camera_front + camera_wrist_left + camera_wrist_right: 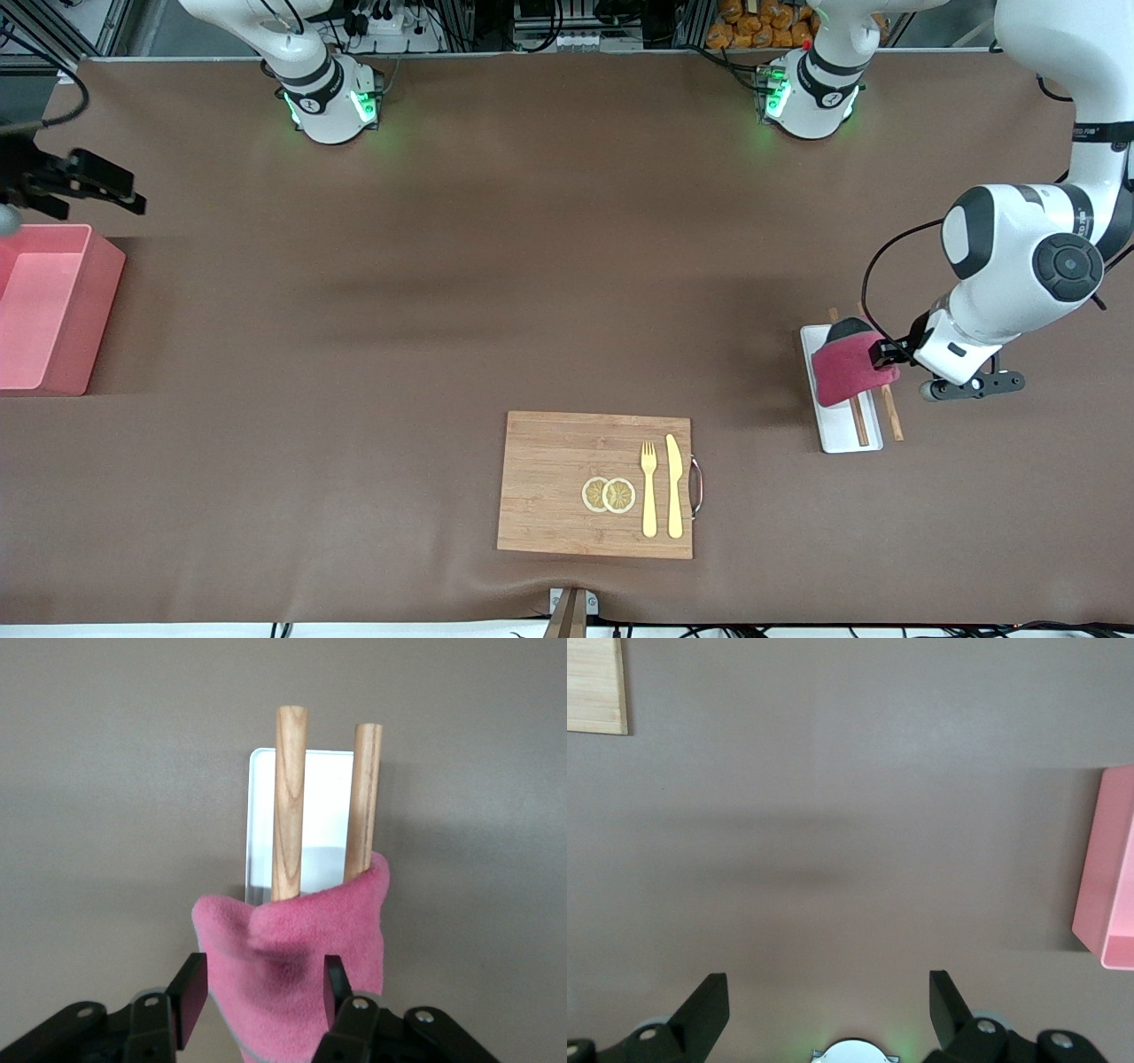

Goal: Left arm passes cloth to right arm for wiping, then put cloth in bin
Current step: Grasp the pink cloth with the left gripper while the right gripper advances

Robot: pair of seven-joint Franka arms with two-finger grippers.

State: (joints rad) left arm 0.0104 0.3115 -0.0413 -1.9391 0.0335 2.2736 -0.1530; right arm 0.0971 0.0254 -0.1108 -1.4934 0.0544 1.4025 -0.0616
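The crimson-pink cloth (pixel 846 370), with a black patch at one end, lies draped over two wooden sticks (pixel 859 424) on a white tray (pixel 842 439) toward the left arm's end of the table. My left gripper (pixel 886 356) is low at the cloth. In the left wrist view the cloth (pixel 301 966) sits between the two spread fingers of the left gripper (pixel 261 992), which is open around it. The pink bin (pixel 102 292) stands at the right arm's end. My right gripper (pixel 120 190) hangs open and empty above the table beside the bin and is moving. The right wrist view also shows the bin (pixel 1107 868).
A wooden cutting board (pixel 549 483) lies near the front camera at mid-table, with two lemon slices (pixel 609 494), a yellow fork (pixel 648 487) and a yellow knife (pixel 674 486) on it. Its corner shows in the right wrist view (pixel 594 682).
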